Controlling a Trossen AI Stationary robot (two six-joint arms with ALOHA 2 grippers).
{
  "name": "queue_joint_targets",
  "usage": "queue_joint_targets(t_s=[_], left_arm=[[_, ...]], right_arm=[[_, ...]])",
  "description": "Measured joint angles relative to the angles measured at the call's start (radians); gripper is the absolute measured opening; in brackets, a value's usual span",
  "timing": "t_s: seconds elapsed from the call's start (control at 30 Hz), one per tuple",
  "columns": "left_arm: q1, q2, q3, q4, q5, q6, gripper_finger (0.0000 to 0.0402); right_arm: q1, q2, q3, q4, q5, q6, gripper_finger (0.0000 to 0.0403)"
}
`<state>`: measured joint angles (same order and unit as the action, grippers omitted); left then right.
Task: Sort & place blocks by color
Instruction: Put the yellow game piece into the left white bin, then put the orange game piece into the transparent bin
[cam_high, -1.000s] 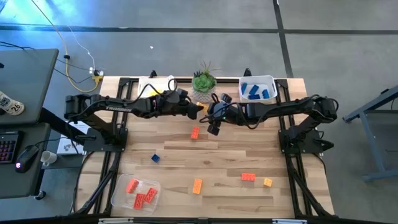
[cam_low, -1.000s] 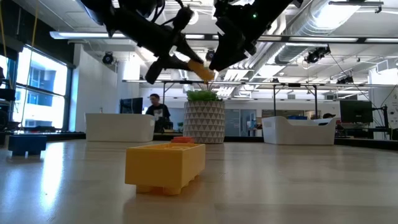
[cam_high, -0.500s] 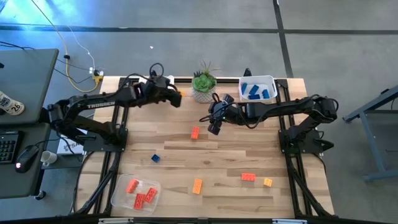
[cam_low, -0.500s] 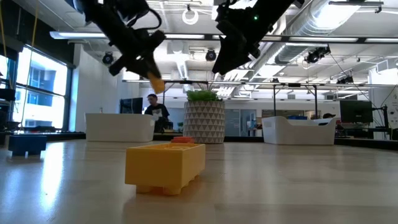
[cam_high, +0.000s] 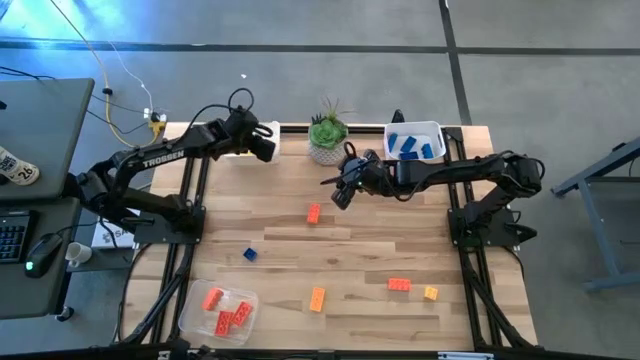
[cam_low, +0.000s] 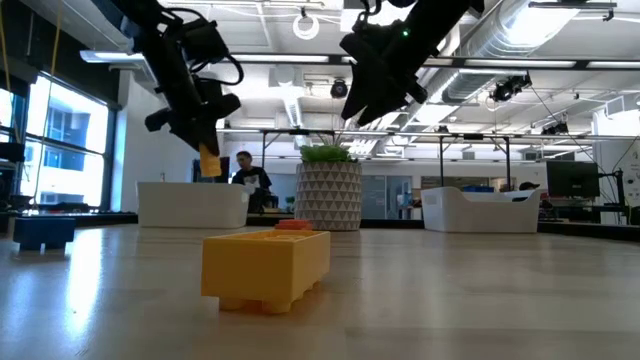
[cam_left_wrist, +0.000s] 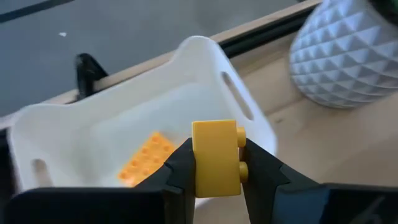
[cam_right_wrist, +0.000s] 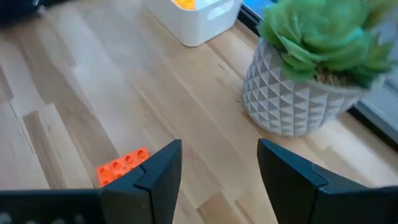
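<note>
Left end effector (cam_high: 268, 146) w/ yellow block (cam_left_wrist: 216, 158) clamped in it has swung away from desk centre, where it was close to right end effector (cam_high: 338, 195), back toward far-left corner; now over white bin (cam_left_wrist: 186, 93), block hanging above the bin's inside. Left arm pulled back w/ it. Right end effector shifted only slightly, up and a bit toward the plant pot (cam_high: 325, 150), fingers apart, nothing between them.

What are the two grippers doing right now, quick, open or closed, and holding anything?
Left gripper: closed on a yellow brick, over the white bin.
Right gripper: open, empty, above the table.
</note>
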<state>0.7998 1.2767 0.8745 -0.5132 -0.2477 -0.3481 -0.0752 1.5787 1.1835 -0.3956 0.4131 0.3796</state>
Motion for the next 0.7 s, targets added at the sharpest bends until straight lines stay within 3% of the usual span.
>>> queue_joint_targets(t_s=[0.2, 0.7], left_arm=[[0.056, 0.023, 0.0, 0.001, 0.0, 0.071, 0.0087], [0.117, 0.061, 0.0, 0.001, 0.013, 0.205, 0.0188]], right_arm=[[-0.004, 0.0, 0.0, -0.058, -0.051, 0.203, 0.0195], [0.051, 0.0, 0.0, -0.328, -0.203, 0.713, 0.0195]])
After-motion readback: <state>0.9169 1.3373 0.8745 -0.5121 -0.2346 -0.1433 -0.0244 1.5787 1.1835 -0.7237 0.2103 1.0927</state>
